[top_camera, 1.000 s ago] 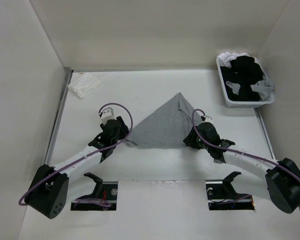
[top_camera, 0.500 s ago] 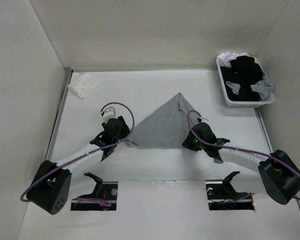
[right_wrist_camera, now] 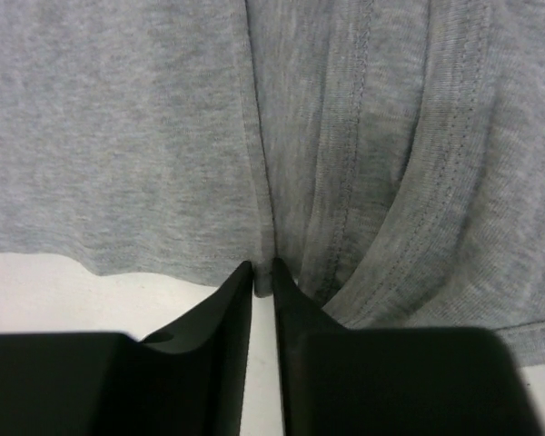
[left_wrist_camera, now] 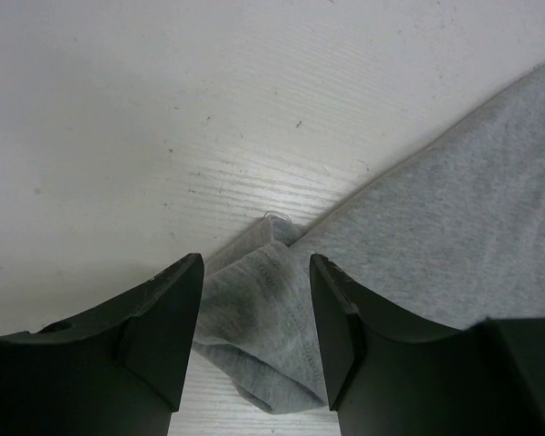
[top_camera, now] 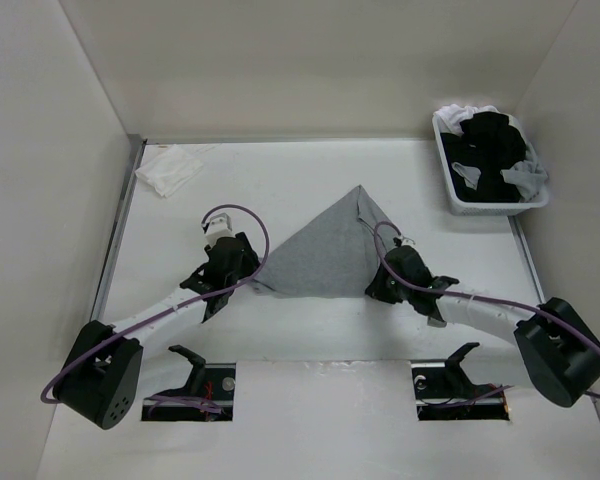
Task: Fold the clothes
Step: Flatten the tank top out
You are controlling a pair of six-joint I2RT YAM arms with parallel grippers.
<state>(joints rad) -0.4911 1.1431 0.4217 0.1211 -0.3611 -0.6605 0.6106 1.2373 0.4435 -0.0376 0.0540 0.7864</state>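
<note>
The T-shirt lies mid-frame in a rough triangle, judged only partly folded. The left gripper is spread astride its lower-left corner. The right gripper pinches the lower-right hem, and neat folds are yet to be made.

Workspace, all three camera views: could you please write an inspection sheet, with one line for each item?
Surface: white table, with faint specks.
Job's things: grey T-shirt lies in a triangle shape at the middle.
Clutter: basket of black and white garments at far right; small white cloth at far left.
Grippers: left gripper open, straddling a shirt corner; right gripper almost closed, pinching the shirt's near edge.
Cables: purple cables loop above both wrists.
Surroundings: white walls on three sides.
</note>
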